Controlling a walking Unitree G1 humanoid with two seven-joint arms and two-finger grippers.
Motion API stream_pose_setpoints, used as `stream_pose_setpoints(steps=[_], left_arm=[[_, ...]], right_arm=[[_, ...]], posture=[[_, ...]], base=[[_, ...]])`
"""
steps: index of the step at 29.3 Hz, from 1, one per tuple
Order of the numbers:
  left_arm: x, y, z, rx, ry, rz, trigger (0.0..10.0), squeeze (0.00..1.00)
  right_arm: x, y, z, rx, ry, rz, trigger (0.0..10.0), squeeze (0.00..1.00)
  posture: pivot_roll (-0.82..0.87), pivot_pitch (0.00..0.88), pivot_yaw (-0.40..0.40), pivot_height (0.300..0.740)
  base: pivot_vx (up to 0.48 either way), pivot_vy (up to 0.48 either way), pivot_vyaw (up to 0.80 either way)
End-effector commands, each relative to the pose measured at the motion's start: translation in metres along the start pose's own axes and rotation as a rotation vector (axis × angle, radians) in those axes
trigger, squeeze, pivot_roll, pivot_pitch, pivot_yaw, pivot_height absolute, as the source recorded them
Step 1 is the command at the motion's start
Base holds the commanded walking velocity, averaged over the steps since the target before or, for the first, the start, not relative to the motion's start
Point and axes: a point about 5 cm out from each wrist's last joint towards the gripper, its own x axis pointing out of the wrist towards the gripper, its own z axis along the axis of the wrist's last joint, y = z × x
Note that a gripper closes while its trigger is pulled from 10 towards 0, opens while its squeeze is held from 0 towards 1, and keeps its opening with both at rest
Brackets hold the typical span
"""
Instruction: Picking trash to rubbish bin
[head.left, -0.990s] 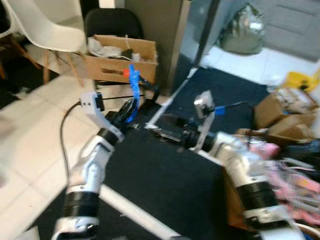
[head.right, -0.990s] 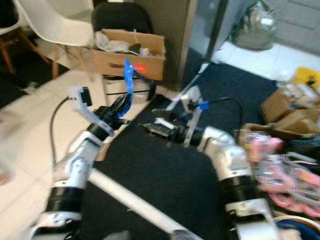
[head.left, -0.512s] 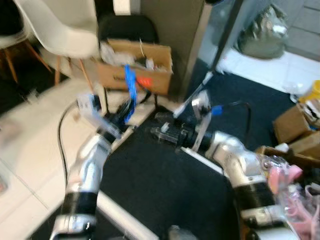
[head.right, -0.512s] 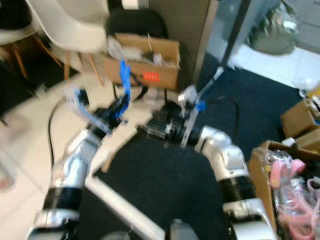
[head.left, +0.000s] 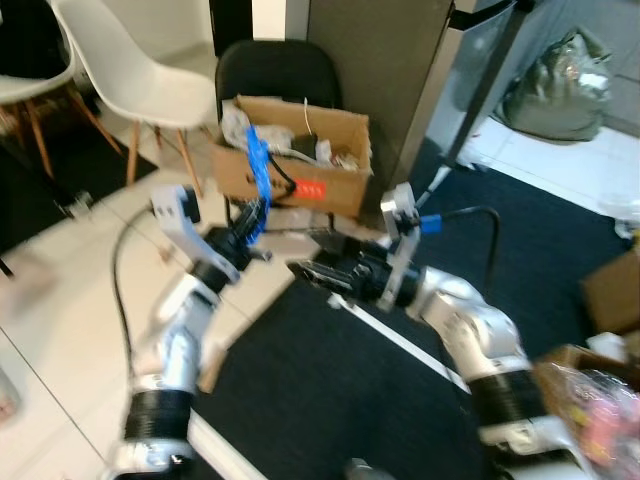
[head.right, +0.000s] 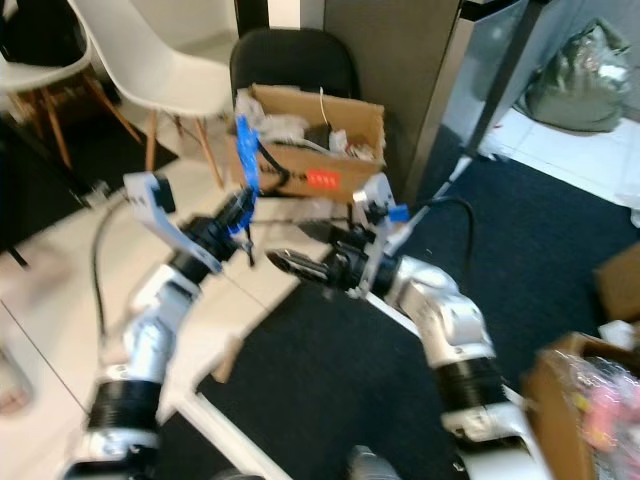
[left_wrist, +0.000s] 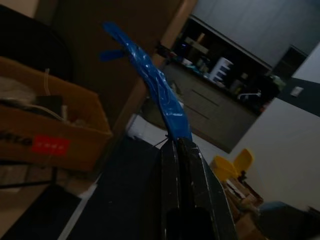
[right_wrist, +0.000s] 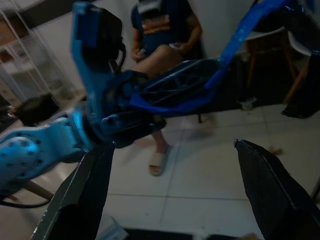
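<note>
— So, where is the trash right now?

— Pinched in the left gripper (head.left: 252, 228). Its two black fingers are pressed together on the lower end of a long blue plastic strip (head.left: 258, 178), which stands up from the fingertips and curls slightly at the top. In the left wrist view the blue plastic strip (left_wrist: 155, 87) rises straight out of the closed fingers (left_wrist: 182, 170).

— And the bin?

— A cardboard box (head.left: 295, 160) sits on the seat of a black chair (head.left: 275, 75), just behind the strip. It holds crumpled white paper and a pale cable and a dark block-like object. The strip's top overlaps the box's front wall in the head views, but I cannot tell whether they touch.

— Any writing on the box?

— A small red label (head.left: 311, 189) is stuck on the front wall. It has tiny pale marks on it, too blurred to read. The left wrist view shows the same label (left_wrist: 50, 146), and dark lettering at the box's edge that is also unreadable.

— What about the other arm?

— The right gripper (head.right: 285, 263) hangs beside the left one, over the edge of a dark carpet (head.left: 330, 390), fingers spread wide apart with nothing between them. Its wrist view shows both fingers (right_wrist: 82, 195) far apart, framing the left arm and the strip.

— Anything else around?

— A white chair (head.left: 140, 75) stands to the robot's left on pale floor tiles (head.left: 60, 330). A seated person (right_wrist: 162, 35) in a dark printed shirt appears in the right wrist view; the print is illegible.
</note>
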Motion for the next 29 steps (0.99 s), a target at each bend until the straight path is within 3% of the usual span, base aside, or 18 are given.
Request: stream_pose_setpoints(steps=[1, 21, 29], left_arm=[[-0.0018, 0.0018, -0.0007, 0.004, 0.003, 0.004, 10.0, 0.00], [-0.0019, 0.0019, -0.0017, 0.006, 0.005, 0.000, 10.0, 0.00], [-0.0017, 0.0017, -0.0009, 0.006, 0.002, 0.000, 10.0, 0.00]], right_arm=[[0.0005, 0.0007, 0.0003, -0.004, -0.011, 0.004, 10.0, 0.00], [0.0006, 0.0003, -0.0013, 0.006, -0.003, 0.003, 10.0, 0.00], [0.0010, 0.0003, -0.0002, 0.004, -0.004, 0.005, 10.0, 0.00]], posture=[[0.02, 0.000, -0.043, 0.740], [0.02, 0.000, -0.043, 0.740], [0.02, 0.000, -0.042, 0.740]], base=[[0.439, 0.000, 0.00], [0.450, 0.000, 0.00], [0.457, 0.000, -0.54]])
